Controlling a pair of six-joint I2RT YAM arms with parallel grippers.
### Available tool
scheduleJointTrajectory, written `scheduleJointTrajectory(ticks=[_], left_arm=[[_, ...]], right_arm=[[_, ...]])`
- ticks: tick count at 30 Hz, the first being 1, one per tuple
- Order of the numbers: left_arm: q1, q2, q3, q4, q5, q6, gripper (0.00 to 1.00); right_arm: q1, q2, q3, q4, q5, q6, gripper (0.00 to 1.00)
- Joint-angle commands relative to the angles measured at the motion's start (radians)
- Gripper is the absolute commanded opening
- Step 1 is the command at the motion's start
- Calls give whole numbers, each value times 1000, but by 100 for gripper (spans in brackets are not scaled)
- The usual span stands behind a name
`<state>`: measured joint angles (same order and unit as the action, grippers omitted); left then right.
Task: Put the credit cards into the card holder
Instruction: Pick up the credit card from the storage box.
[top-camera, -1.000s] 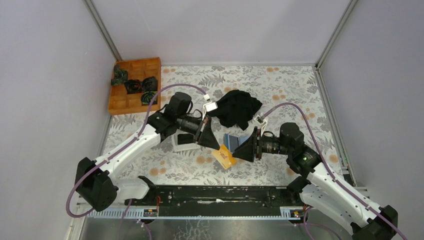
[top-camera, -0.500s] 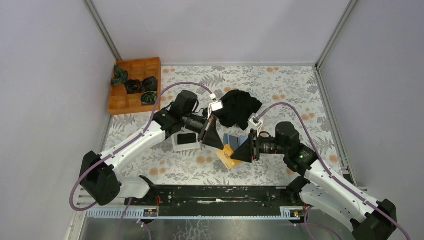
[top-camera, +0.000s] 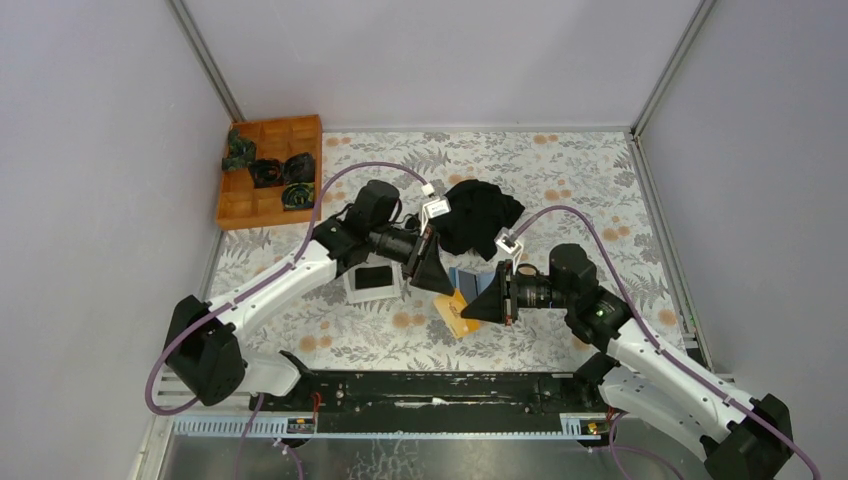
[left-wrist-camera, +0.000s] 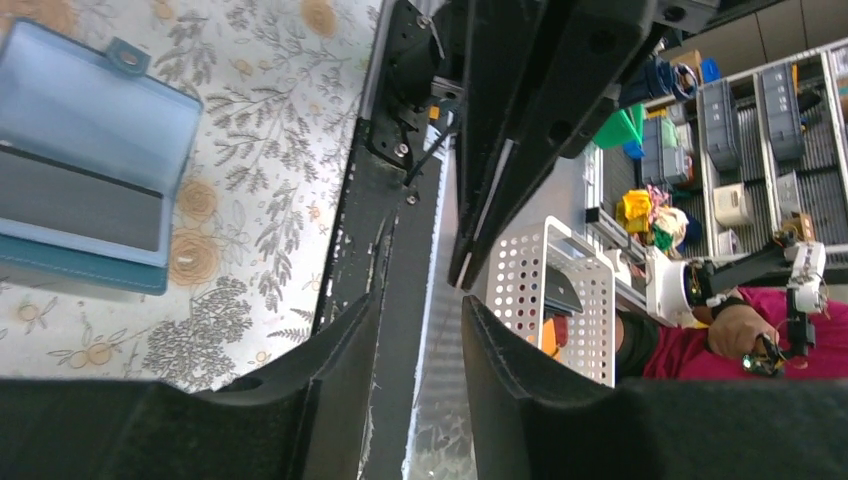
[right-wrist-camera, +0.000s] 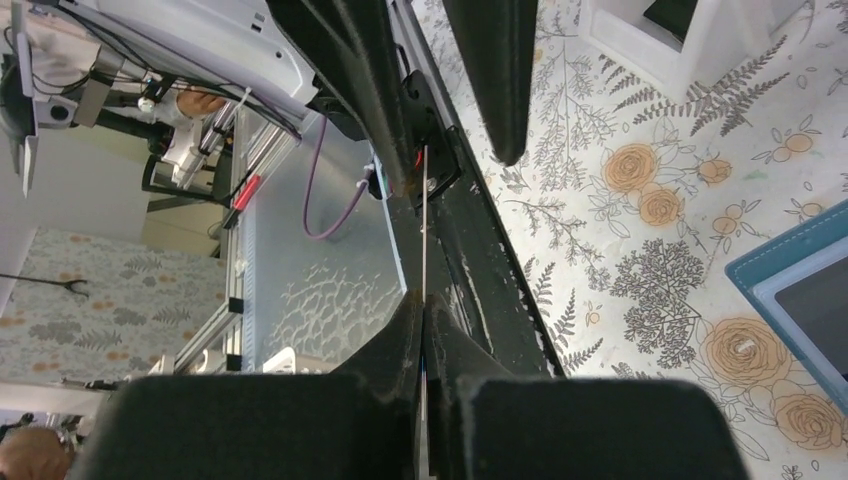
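We see L grip (left-wrist-camera: 421, 318) jaws spread | R grip (right-wrist-camera: 424, 312) jaws pinching thin card (right-wrist-camera: 425, 225) edge-on, mid-frame R wrist view | holder (left-wrist-camera: 88, 150) lies open, upper left of L wrist view

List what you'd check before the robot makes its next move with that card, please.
1. Right tool shut on the credit card: ok, the card's thin pale edge is pinched in its jaws.
2. Left tool open and holding nothing: ok.
3. Left tool clear of the card: not ok, the card's far end lies between its fingers.
4. Card holder lying open, inner face up: ok.
5. Free pocket in the holder: cannot tell; a dark card fills one pocket.
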<state>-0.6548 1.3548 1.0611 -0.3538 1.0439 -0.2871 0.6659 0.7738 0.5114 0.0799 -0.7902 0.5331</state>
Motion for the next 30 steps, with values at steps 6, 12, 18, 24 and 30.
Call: scheduleJointTrajectory(ticks=[6,12,18,24,30], left_arm=[[45,-38,-219,661,-141,-464,51],[46,-68,-420,1131,-264,-749,53],[46,-80,-578,1462,-350,-900,53],[45,-107,-672,1604,-413,-928,53],[37,-92,-724,1667,-410,-939,49]], right_arm=[[7,-43,-30,68,118,56,0],[8,-69,-53,119,200,105,0],[7,-74,-65,141,266,142,0],[8,-70,-87,185,286,177,0],[8,-55,-77,226,299,196,0]])
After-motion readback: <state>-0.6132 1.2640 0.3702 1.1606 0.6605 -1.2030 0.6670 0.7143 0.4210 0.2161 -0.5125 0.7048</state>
